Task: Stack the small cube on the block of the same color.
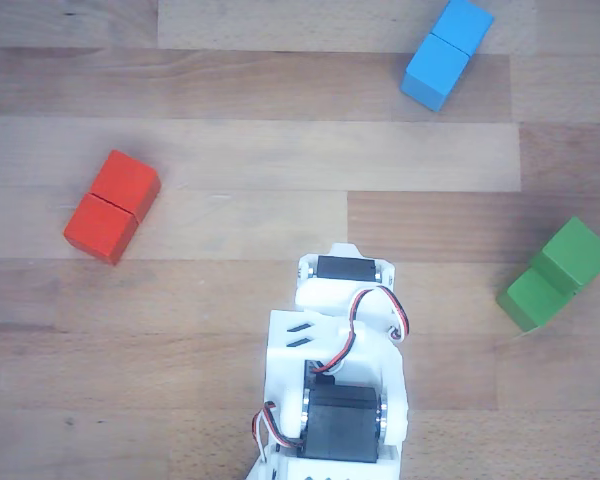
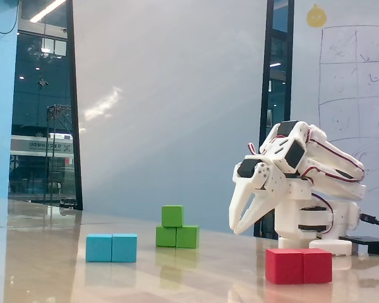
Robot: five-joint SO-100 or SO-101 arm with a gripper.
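1. Blocks lie on the wooden table (image 2: 196, 278): in the fixed view, blue block (image 2: 112, 247) at left.
2. Next, the small cube (image 2: 172, 216) sits on the left half of the green block (image 2: 177, 237).
3. The gripper (image 2: 241, 228), empty, hangs with fingertips nearly together, well apart from the stack.
4. The red block (image 2: 299, 265) lies nearest, right.
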